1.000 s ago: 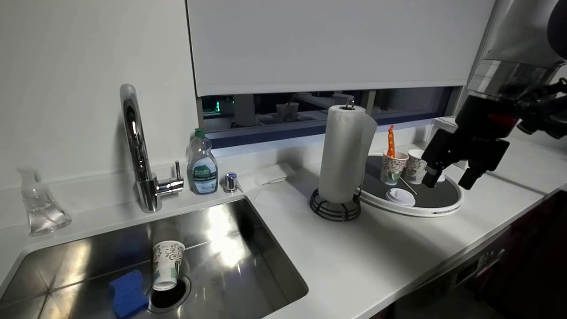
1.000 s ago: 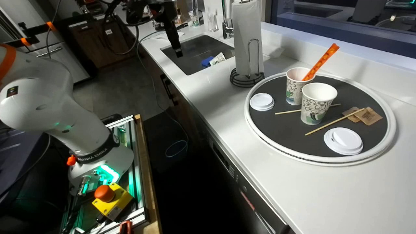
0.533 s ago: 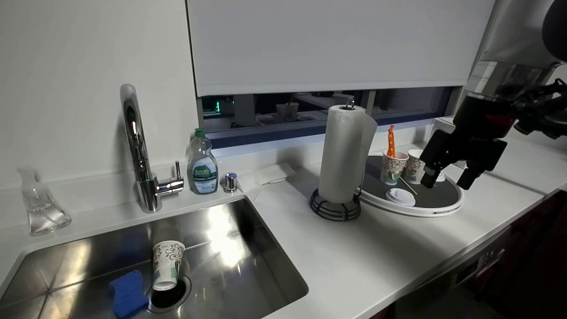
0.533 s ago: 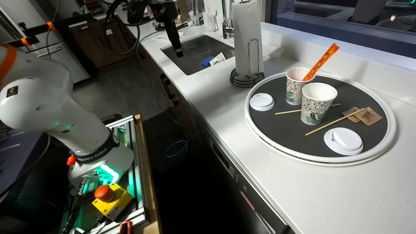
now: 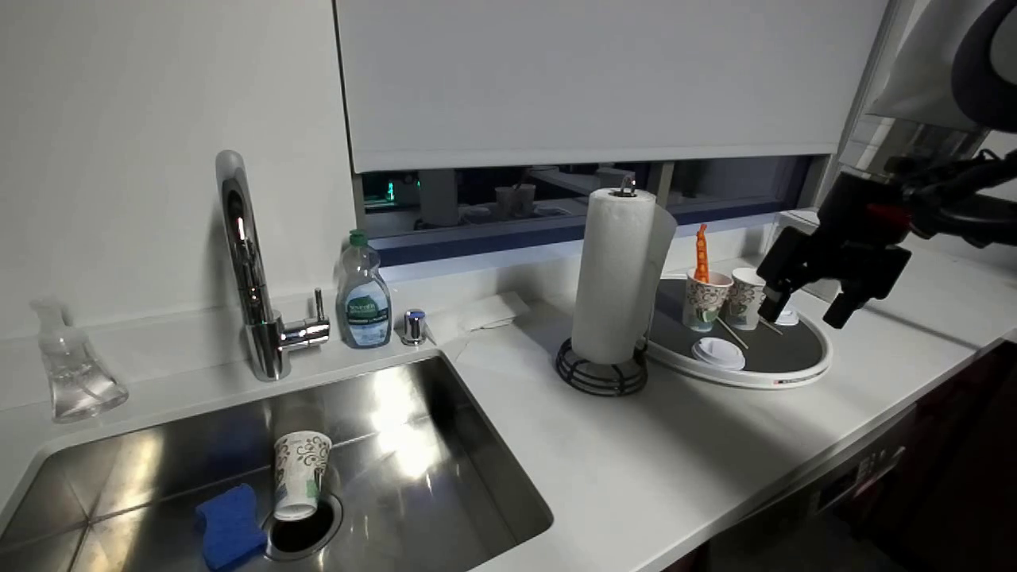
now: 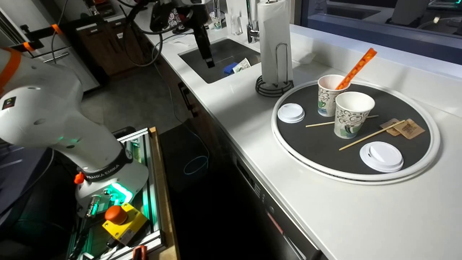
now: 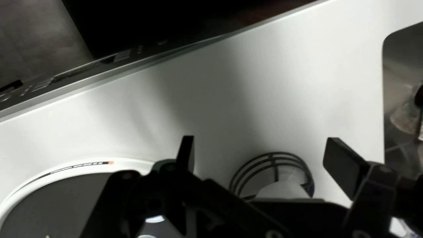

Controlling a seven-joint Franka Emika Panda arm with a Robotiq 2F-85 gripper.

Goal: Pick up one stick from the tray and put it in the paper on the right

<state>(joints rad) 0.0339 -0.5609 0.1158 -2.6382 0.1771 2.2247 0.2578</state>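
Note:
The round tray has a white rim (image 6: 355, 177) and a dark surface; its rim (image 7: 86, 170) also shows in the wrist view. Two thin wooden sticks lie on it: a near stick (image 6: 371, 135) and a far stick (image 6: 320, 124) partly hidden by a cup. Two patterned white paper cups stand on the tray. The left cup (image 5: 705, 302) holds an orange stick (image 5: 701, 254); the right paper cup (image 6: 349, 121) looks empty. It also shows in an exterior view (image 5: 743, 300). My gripper (image 7: 262, 148) is open and empty, above the counter, apart from the tray; it shows in both exterior views (image 5: 802, 314) (image 6: 210, 64).
A paper towel roll (image 5: 616, 278) stands on a black wire base (image 7: 272, 162) between sink and tray. White lids (image 6: 381, 156) (image 6: 291, 113) and brown packets (image 6: 408, 129) lie on the tray. The steel sink (image 5: 445, 477) holds a fallen cup (image 5: 300, 477) and blue sponge (image 5: 230, 524).
My gripper has risen slightly in an exterior view and moved right and a little lower in an exterior view. Its fingers stay open. The tray and its contents have not moved.

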